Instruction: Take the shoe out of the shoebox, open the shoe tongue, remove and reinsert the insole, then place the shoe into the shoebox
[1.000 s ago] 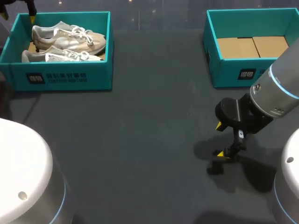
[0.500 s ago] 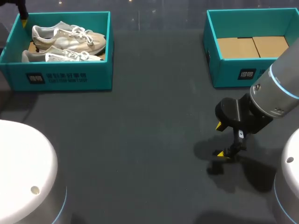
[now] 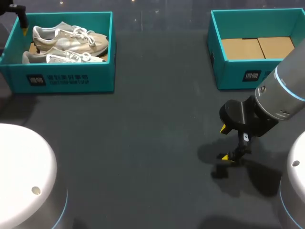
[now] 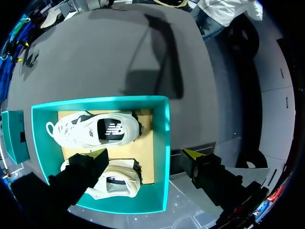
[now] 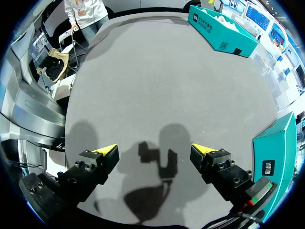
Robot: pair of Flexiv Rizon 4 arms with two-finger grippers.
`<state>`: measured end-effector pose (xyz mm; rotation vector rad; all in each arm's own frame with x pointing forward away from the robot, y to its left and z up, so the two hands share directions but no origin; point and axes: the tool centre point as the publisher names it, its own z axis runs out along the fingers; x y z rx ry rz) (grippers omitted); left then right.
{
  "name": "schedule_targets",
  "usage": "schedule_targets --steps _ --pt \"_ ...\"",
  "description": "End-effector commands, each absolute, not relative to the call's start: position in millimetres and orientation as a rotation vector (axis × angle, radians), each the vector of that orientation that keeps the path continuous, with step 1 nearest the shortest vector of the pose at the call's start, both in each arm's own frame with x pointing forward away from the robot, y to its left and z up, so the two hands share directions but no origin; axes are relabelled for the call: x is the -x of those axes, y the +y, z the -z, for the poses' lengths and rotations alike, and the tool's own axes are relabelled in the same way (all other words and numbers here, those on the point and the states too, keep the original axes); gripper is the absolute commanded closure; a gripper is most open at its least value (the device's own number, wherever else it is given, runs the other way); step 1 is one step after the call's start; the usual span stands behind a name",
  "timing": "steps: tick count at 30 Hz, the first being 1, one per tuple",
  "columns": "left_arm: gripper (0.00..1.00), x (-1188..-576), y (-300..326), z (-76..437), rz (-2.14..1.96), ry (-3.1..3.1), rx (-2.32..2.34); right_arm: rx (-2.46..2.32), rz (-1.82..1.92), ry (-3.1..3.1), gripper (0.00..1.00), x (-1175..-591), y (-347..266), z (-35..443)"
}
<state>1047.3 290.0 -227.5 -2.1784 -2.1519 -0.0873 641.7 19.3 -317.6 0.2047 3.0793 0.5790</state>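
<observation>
Two pale sneakers lie side by side in the teal shoebox (image 3: 66, 82) at the table's far left: one at the back (image 3: 71, 38), one at the front (image 3: 62, 57). My left gripper (image 4: 145, 153) hangs open high above that box's outer end. One of its fingers (image 3: 22, 21) shows at the box's far left corner. In the left wrist view, one shoe (image 4: 95, 130) lies ahead of the fingers and the other (image 4: 116, 179) is partly under one finger. My right gripper (image 3: 225, 143) stands open and empty over bare table at the right (image 5: 154, 149).
A second teal box (image 3: 238, 76) with only a cardboard floor (image 3: 257, 47) stands at the far right, just beyond my right arm (image 3: 276, 105). Dark table surface stretches between the two boxes.
My left gripper has shifted a little to the left over the shoebox's far left corner, and the left arm's near part has turned slightly. The right arm has not moved.
</observation>
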Motion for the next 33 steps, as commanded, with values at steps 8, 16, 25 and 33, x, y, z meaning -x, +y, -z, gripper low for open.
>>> schedule_targets --steps 8,16,25,33 --pt "0.01 -1029.2 280.8 269.2 0.115 -2.179 2.194 -0.206 -0.576 3.076 0.00 -639.7 19.1 317.9" --pt "0.11 -1029.3 275.2 291.2 0.115 -2.189 2.173 -0.206 -0.576 3.076 0.00 -639.7 19.1 317.9" --pt "0.16 -1028.7 275.1 313.2 0.127 -2.190 2.144 -0.206 -0.576 3.076 0.00 -639.7 19.1 317.9" --pt "0.27 -1030.9 276.0 331.0 0.117 -2.187 2.115 -0.206 -0.576 3.076 0.00 -639.7 19.1 317.9"
